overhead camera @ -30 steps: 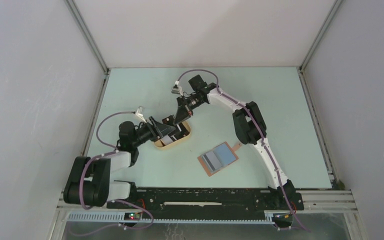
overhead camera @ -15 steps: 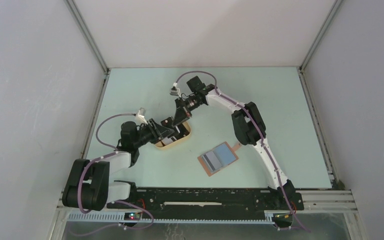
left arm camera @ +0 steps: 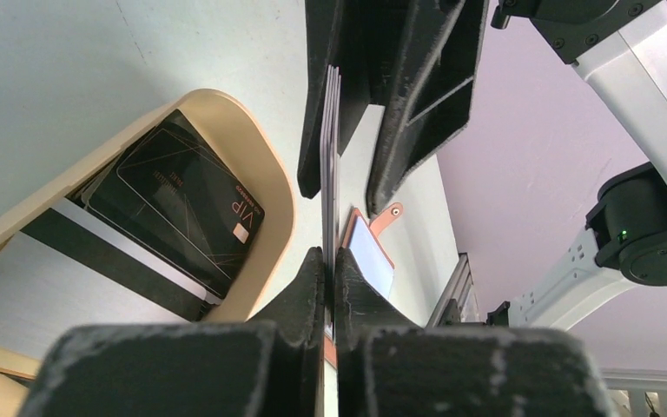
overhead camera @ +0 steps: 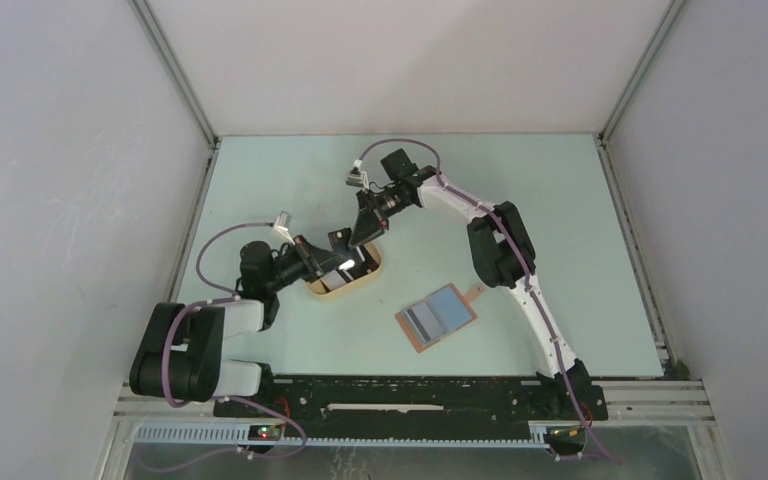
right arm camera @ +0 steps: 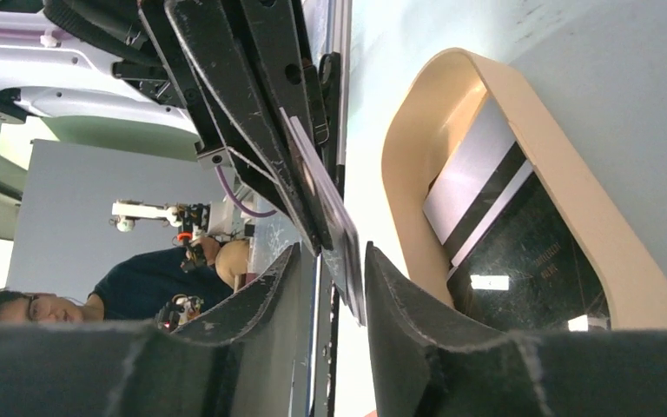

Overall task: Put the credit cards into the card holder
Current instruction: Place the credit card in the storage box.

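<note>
Above the tan tray [overhead camera: 331, 289], the left gripper [left arm camera: 330, 261] clamped a thin stack of cards edge-on. The right gripper [right arm camera: 332, 252] had its jaws standing apart either side of the stack's other end. More credit cards [left arm camera: 174, 200] lay in the tray. To its near right, the card holder [overhead camera: 437, 317] lay open on the table [overhead camera: 560, 200].

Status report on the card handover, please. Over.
Left pincer shut on thin grey card stack. Right pincer open around it. Reddish-brown leather card holder open, unobstructed. Other cards in tan oval tray.
</note>
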`<action>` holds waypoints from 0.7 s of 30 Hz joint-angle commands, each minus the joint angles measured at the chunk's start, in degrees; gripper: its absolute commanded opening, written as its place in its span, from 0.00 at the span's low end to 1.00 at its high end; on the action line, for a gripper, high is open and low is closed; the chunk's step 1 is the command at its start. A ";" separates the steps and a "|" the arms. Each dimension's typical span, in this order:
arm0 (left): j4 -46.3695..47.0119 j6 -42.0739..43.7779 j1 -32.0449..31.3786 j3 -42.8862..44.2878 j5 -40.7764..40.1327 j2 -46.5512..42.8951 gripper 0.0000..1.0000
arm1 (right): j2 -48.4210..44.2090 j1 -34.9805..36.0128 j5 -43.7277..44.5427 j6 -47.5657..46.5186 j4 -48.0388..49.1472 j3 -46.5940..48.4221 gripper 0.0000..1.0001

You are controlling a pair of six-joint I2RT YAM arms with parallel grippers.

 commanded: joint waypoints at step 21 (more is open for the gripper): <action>11.31 -2.41 3.03 -0.27 6.68 2.79 0.00 | -3.43 -2.35 1.27 -3.49 -2.20 0.68 0.29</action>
